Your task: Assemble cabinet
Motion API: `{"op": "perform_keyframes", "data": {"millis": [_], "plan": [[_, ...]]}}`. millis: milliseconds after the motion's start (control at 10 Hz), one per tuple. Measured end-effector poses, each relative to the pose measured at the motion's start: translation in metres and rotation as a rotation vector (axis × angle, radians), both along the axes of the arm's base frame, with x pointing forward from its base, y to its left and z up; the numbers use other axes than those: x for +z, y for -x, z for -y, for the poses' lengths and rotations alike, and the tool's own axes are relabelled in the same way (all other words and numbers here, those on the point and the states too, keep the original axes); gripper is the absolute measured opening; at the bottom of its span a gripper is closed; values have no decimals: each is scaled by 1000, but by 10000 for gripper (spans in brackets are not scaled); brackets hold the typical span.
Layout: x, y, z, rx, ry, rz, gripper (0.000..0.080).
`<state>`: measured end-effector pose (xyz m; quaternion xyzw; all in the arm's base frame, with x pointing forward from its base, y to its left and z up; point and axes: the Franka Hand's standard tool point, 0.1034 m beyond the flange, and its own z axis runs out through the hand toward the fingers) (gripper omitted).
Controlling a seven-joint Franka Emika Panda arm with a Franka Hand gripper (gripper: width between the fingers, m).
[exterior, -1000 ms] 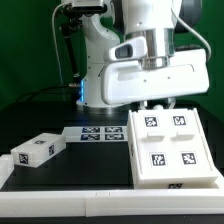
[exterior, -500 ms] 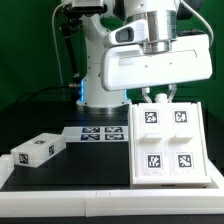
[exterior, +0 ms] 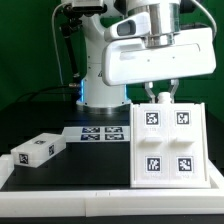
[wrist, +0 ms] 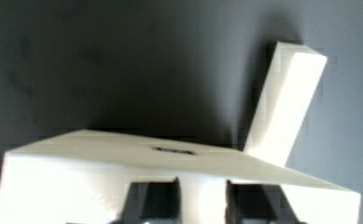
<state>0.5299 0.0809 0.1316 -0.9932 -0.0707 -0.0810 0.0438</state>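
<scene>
The cabinet point(exterior: 168, 146), a large white box with several square tags on its face, stands tilted on the black table at the exterior view's right. My gripper point(exterior: 161, 97) is at its far upper edge, fingers down on either side of the round white knob there. In the wrist view the two dark fingers point(wrist: 151, 200) clasp the round white knob of the cabinet point(wrist: 142, 158), with my gripper point(wrist: 199, 200) shut on it. A white wall point(wrist: 288, 100) rises beside it. A small white tagged drawer block point(exterior: 38, 150) lies at the exterior view's left, apart from the cabinet.
The marker board point(exterior: 97, 133) lies flat between the drawer block and the cabinet. The robot's base point(exterior: 100, 80) stands behind it. A white ledge point(exterior: 60, 205) runs along the table's front edge.
The gripper has risen, and the cabinet's tagged face has tipped up steeper with it. The drawer block has not moved.
</scene>
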Motion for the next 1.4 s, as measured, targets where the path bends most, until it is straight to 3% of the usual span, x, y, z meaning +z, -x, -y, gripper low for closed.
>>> {"op": "perform_keyframes", "data": {"millis": [700, 800, 900, 1100, 1200, 1300, 1400], "plan": [[13, -21, -6, 1, -8, 12, 66], [12, -21, -6, 1, -7, 11, 120], [12, -20, -6, 1, -7, 11, 120], [12, -20, -6, 1, -7, 11, 460], [9, -17, -6, -30, -11, 15, 460], [-6, 3, 0, -67, -9, -7, 637], [-17, 25, 20, -77, 8, -41, 637]]}}
